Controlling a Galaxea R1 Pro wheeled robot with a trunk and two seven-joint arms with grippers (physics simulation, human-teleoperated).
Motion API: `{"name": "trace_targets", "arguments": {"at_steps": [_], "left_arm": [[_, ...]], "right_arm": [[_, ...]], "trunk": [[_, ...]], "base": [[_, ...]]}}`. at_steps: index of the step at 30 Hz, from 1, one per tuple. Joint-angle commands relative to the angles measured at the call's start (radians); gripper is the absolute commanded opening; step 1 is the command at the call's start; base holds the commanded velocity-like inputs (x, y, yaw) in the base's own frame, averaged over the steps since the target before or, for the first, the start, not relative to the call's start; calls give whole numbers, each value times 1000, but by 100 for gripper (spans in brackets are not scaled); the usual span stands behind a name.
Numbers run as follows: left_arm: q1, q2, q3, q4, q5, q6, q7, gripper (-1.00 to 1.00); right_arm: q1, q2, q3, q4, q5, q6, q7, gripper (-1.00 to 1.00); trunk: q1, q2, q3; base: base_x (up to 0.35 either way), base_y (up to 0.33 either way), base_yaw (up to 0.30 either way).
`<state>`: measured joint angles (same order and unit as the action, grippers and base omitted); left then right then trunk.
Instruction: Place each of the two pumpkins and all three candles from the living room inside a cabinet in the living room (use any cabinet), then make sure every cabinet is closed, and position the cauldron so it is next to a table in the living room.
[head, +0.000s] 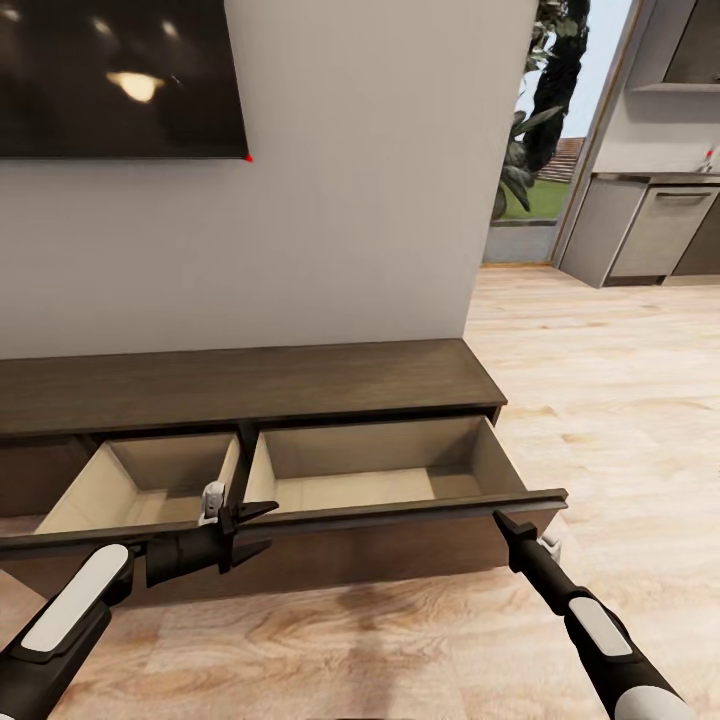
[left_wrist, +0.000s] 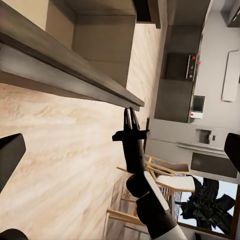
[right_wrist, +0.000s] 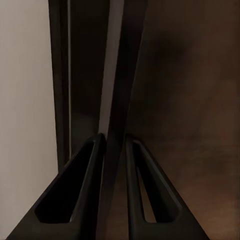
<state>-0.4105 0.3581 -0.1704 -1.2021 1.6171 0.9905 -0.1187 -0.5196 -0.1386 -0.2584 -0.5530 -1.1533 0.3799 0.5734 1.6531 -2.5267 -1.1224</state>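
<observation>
The cabinet (head: 250, 385) runs across the middle of the head view against a pale wall, its flat dark-brown top bare. Two of its drawers stand pulled out, side by side: the left drawer (head: 140, 480) in the lower left of the frame and the right drawer (head: 385, 460) at lower centre, both showing light beige interiors.

The left end effector (head: 252, 531) sits low in the frame, at the front edge where the two drawer fronts meet. Its fingers are spread apart, pinching nothing. A small white fitting (head: 212, 500) shows just behind it, part of the left arm's own wrist.

The right end effector (head: 503, 522) sits at the lower right, at the front panel of the right drawer near its right corner. In the right wrist view its two dark fingers (right_wrist: 82, 190) stand on either side of the thin edge of the drawer front (right_wrist: 116, 100), pressed close around it.

In the left wrist view the right arm (left_wrist: 145, 195) reaches up to the underside of the open drawer's front edge (left_wrist: 65, 67), above a pale wood floor (left_wrist: 60, 150).

A dark television (head: 115, 75) hangs on the wall at the upper left. Grey kitchen units (head: 650, 225) stand at the upper right.
</observation>
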Motion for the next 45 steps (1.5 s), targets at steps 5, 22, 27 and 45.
{"name": "trace_targets", "arguments": {"at_steps": [5, 22, 27, 45], "left_arm": [[-1, 1, -1, 0, -8, 0, -10, 100], [-1, 1, -1, 0, -8, 0, -10, 100], [-1, 1, -1, 0, -8, 0, -10, 100], [-1, 1, -1, 1, -8, 0, -10, 100]], "right_arm": [[20, 1, 5, 0, -9, 66, 63, 100], [20, 0, 5, 1, -9, 71, 63, 100], [20, -1, 5, 2, -9, 72, 63, 100], [20, -8, 5, 2, -10, 74, 62, 100]], "trunk": [[0, -1, -1], [0, -1, -1], [0, -1, -1], [0, -1, -1]], "base": [[0, 0, 0], [-115, 0, 0], [-17, 0, 0], [0, 0, 0]]}}
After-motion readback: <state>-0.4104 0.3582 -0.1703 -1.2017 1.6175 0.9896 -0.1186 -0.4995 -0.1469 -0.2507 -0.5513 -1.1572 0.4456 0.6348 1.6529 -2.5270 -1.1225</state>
